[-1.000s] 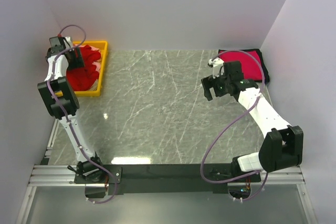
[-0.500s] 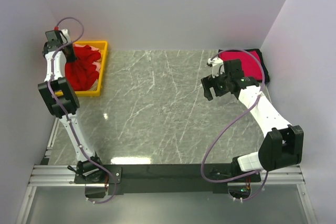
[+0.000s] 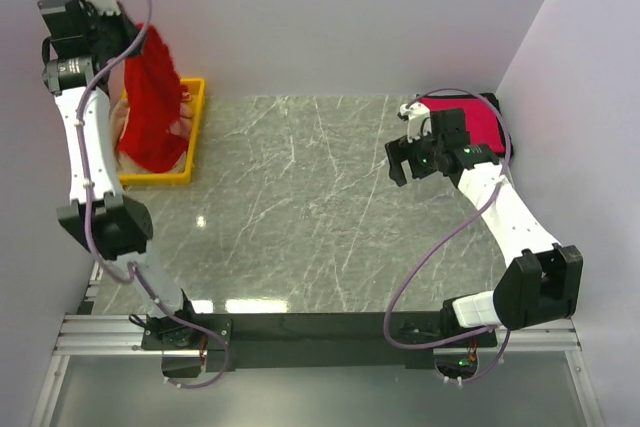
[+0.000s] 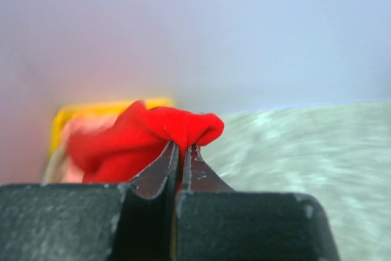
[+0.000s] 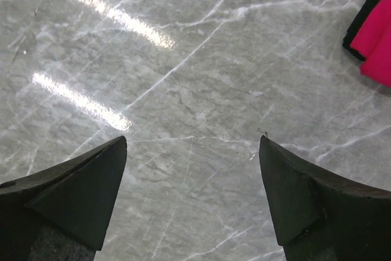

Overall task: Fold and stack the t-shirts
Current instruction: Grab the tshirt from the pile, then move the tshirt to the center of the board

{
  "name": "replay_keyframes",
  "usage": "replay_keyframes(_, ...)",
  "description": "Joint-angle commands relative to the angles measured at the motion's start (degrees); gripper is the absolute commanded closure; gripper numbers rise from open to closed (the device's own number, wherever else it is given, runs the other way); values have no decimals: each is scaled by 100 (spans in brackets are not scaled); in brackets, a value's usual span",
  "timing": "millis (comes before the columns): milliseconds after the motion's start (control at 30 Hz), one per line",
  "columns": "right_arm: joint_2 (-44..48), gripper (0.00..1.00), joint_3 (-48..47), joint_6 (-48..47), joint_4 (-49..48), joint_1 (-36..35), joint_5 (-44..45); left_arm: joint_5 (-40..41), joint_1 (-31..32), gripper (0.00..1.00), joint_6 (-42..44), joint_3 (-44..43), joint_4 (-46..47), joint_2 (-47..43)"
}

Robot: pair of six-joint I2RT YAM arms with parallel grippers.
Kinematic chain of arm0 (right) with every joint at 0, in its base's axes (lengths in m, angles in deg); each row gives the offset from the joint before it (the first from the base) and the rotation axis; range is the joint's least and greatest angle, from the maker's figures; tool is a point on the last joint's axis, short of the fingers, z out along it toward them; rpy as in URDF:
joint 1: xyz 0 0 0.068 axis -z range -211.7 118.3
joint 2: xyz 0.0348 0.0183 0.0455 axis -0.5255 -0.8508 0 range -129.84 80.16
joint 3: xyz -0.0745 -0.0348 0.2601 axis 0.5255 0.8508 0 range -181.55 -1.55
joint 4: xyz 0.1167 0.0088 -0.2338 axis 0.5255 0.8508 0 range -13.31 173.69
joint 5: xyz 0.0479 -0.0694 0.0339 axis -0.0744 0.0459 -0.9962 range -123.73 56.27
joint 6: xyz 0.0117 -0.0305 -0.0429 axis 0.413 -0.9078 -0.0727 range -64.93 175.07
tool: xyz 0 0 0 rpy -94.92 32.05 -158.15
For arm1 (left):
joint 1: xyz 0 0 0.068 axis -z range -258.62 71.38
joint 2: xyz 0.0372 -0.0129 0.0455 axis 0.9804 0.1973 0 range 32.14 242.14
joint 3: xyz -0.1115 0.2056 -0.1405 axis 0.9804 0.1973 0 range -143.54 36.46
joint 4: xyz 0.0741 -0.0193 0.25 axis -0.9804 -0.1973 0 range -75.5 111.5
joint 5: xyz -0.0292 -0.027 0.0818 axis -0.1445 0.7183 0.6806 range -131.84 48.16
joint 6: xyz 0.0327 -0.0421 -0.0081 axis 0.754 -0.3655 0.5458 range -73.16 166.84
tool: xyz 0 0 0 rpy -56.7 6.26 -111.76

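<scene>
A bright red t-shirt (image 3: 150, 107) hangs in a long drape above the yellow bin (image 3: 196, 117), its lower end still touching the bin. My left gripper (image 3: 138, 35) is raised high at the back left and shut on a bunched fold of the red t-shirt (image 4: 156, 131), with the cloth pinched between the fingertips of the left gripper (image 4: 181, 146). A crimson-magenta t-shirt (image 3: 478, 119) lies folded at the back right. My right gripper (image 3: 398, 161) hovers over the marble left of it, open and empty; the right gripper (image 5: 192, 142) shows only table between its fingers.
Pale pink cloth (image 3: 124, 125) lies in the yellow bin (image 4: 79, 112) behind the red one. A black cloth (image 3: 506, 133) lies under the magenta t-shirt (image 5: 380, 38). Grey marble table (image 3: 300, 207) spans between the arms; walls close in at the left, back and right.
My left gripper closed on the red t-shirt inside the bin and rose steeply, pulling the shirt up into a hanging drape. The right gripper rose slightly.
</scene>
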State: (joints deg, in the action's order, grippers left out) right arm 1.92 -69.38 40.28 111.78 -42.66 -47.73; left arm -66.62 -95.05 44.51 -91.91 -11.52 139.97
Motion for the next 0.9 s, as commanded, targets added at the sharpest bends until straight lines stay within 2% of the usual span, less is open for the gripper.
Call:
replay_keyframes(0,256,5,-371,178,-248,181,82,-818,699,99,-312,-241,462,-771)
replay_keyframes(200,265,4,-599,380,-161,445,-41,-1169,1518,99,-1067,-153,928,-1396)
replay_keyframes(300,291,4,-626,371,-126,551,-33,-1494,1599,99,-1585,-83,1191,-1554)
replay_keyframes(400,344,4,-600,327,-90,621,-41,-2038,1599,99,-2157,408,1420,-1712)
replay_keyframes(467,388,4,-565,257,-47,639,-85,-2285,1599,99,-2158,1242,1299,-1993)
replay_keyframes(567,432,3,-547,-24,164,639,-278,-3030,1327,81,-1800,2709,956,-2336)
replay_keyframes(600,449,3,-529,-103,278,639,-314,-3172,1030,62,-1676,3078,607,-2398)
replay_keyframes(633,450,3,-503,-234,322,639,-349,-3104,836,56,-1570,3804,412,-2459)
replay_keyframes(667,441,3,-477,-279,375,648,-393,-3060,625,50,-1395,4133,279,-2469)
replay_keyframes(700,432,3,-459,-349,471,639,-454,-3068,223,24,-1219,4589,8,-2425)
replay_keyframes(733,406,3,-468,-419,559,630,-611,-2964,114,14,-513,4672,-264,-2390)
replay_keyframes(800,283,4,-503,-664,848,508,-797,-2666,61,12,133,4821,-896,-2302)
replay_keyframes(867,65,5,-538,-797,1016,332,-780,-2551,61,12,724,4997,-1031,-2310)
